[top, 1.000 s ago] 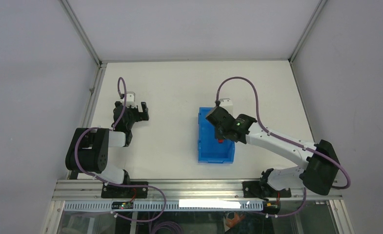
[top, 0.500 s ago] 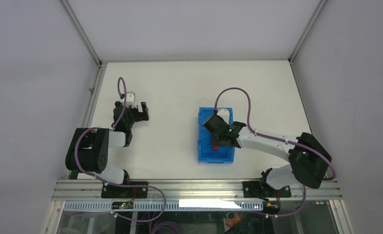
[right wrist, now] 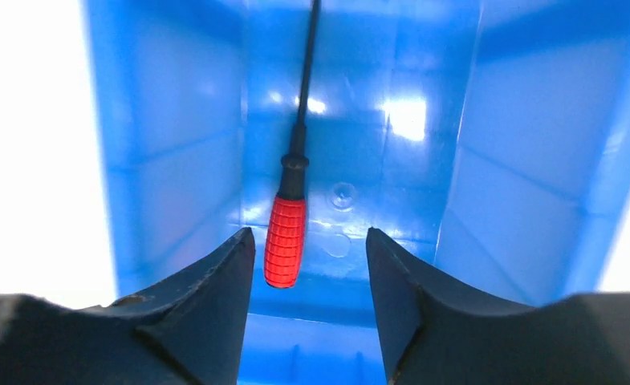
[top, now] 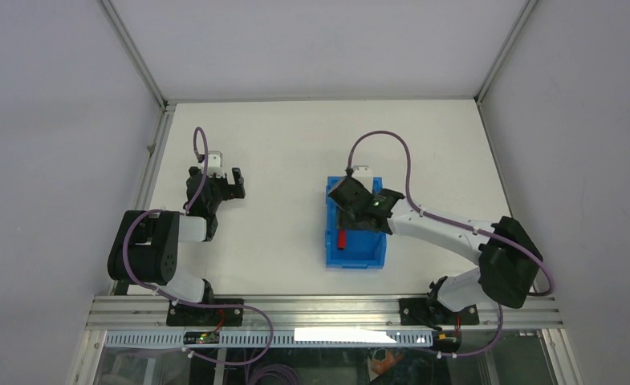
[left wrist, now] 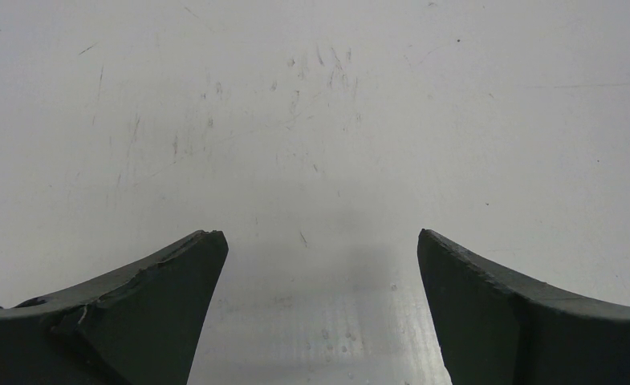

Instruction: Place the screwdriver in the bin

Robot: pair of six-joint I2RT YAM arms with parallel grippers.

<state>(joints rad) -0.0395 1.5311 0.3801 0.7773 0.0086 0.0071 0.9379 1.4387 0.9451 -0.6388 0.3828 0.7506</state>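
the screwdriver (right wrist: pixel 286 241) lies in the bin (top: pixel 358 258), near the front edge of the desk (top: pixel 279 144). the right gripper (right wrist: pixel 309 238) hangs over it, spread and empty. the left gripper (left wrist: pixel 321 235) is spread too, by the left edge.

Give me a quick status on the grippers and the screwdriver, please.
Left gripper open, empty. Right gripper open above bin. Screwdriver lies inside bin, not gripped. Nothing in the way.
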